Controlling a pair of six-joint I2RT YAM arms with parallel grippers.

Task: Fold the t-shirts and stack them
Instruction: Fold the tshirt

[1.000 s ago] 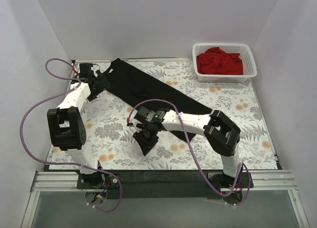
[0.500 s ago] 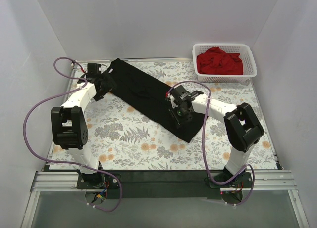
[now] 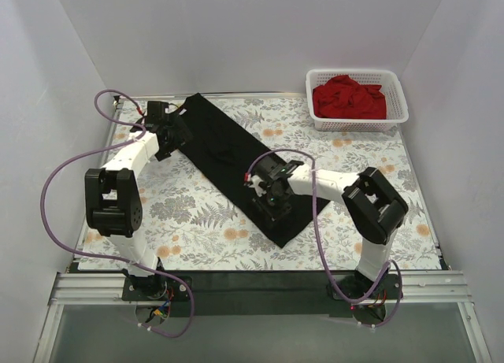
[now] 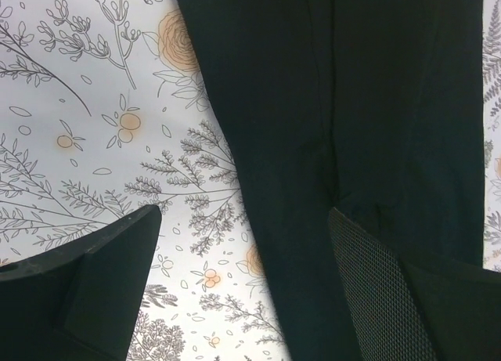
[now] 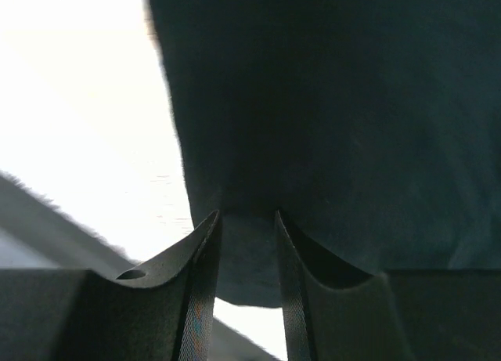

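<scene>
Black t-shirt (image 3: 228,154): spread in a long slanted strip on the flowered table (image 3: 181,213), from the far left corner toward the middle.
Red t-shirt (image 3: 349,98): bunched up in the white lattice basket (image 3: 358,125) at the far right, well apart from both arms.
Left gripper (image 3: 172,133): at the far end of the black strip. Jaws wide apart, 1 finger (image 4: 376,298) over the cloth and 1 over the bare table, holding nothing.
Right gripper (image 3: 272,196): on the near part of the strip. Jaws part open at the black cloth, not clamped on it.
Feel: most likely soft, light and floppy. Sure to sag and wrinkle if lifted by 1 spot. Easy to drag, hard to break.
Best place to hold: probably the edges and corners, 2 spots at once, 1 for each gripper, to keep a fold straight.
Writing: no brand, label or words to read on the shirts, the basket or the arms.
</scene>
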